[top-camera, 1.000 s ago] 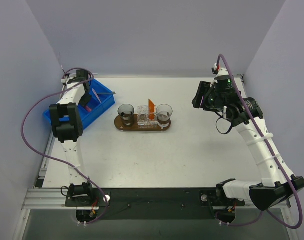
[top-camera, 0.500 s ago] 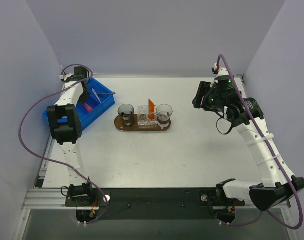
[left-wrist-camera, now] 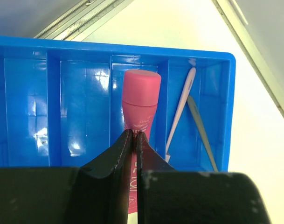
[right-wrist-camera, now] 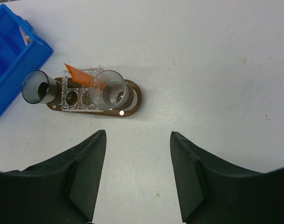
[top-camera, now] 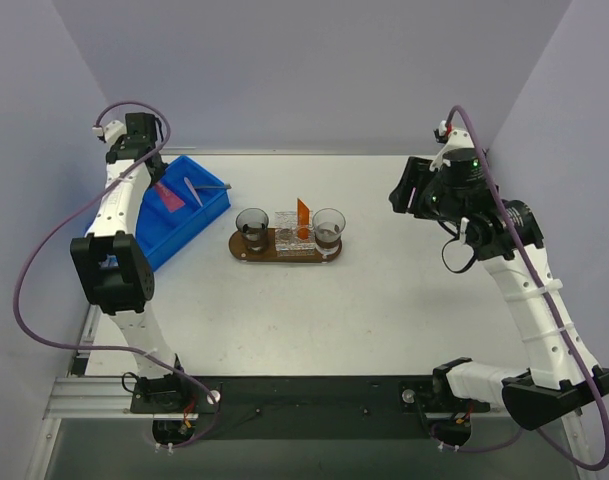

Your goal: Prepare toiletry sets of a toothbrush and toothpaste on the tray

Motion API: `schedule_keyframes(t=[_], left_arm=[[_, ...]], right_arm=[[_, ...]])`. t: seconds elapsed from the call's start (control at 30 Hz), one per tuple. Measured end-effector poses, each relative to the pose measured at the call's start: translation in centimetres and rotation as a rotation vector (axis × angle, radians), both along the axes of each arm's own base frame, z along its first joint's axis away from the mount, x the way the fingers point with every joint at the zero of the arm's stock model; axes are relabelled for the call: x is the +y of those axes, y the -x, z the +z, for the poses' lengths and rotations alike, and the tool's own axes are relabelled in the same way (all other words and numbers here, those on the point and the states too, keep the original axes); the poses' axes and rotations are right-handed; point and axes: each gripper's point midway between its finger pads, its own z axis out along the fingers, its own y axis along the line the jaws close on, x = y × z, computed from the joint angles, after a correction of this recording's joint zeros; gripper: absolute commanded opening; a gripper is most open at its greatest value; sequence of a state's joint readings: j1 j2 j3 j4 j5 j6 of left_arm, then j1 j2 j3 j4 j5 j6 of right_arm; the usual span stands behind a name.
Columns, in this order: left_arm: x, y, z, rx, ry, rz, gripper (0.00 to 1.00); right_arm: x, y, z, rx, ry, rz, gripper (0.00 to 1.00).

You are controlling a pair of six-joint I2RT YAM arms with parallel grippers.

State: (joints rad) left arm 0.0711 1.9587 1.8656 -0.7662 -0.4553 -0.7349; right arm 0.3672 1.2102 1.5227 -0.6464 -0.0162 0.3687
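A small bright orange toothpaste tube (top-camera: 302,212) stands tilted on the dark-brown oval wooden tray (top-camera: 287,258), mid-worktop (top-camera: 384,300).

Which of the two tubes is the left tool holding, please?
The pink tube, its middle pinched in the left tool over the bin; the orange tube stands in the rack on the tray.
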Motion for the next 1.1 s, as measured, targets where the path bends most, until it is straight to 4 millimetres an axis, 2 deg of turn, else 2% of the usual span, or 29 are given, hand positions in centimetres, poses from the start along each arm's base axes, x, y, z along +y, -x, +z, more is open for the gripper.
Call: schedule_keyframes(t=[0.2,0.27,0.33,0.43,0.53,0.67,0.77,0.87,1.1], left_arm=[[-1.7,2.5,3.3,-0.101,0.063,-0.001,0.04],[-2.9,3.6,4.7,-0.148,0.094,-0.009,0.04],[-5.1,4.4,6.3,-0.201,0.125,-0.034,0.04],[-10.6,5.3,9.0,-0.295,0.197,-0.119,0.04],[-17.8,6.5,10.8,-0.362,0.302,-0.243,0.04],[-24.6,9.1,11.2,-0.386,0.443,-0.338,0.04],[-26.7,11.0,10.3,-0.375,0.519,-0.341,0.04],[-28.2,12.6,9.5,-0.358,0.582,-0.337,0.04],[-31.7,14.8,9.6,-0.348,0.680,-0.375,0.04]], right_arm=[[1.2,-0.3,2.3,-0.056,-0.075,0.030,0.56],[2.0,-0.5,2.9,-0.067,-0.121,0.049,0.56],[3.3,-0.8,3.5,-0.075,-0.182,0.078,0.56],[5.8,-1.3,3.9,-0.060,-0.276,0.139,0.56],[8.7,-1.6,3.1,-0.001,-0.352,0.208,0.56],[12.3,-0.8,0.7,0.104,-0.407,0.292,0.56],[13.7,0.4,-0.7,0.167,-0.423,0.331,0.55],[14.2,1.1,-1.7,0.207,-0.432,0.355,0.54],[15.5,2.1,-2.8,0.256,-0.438,0.415,0.51]])
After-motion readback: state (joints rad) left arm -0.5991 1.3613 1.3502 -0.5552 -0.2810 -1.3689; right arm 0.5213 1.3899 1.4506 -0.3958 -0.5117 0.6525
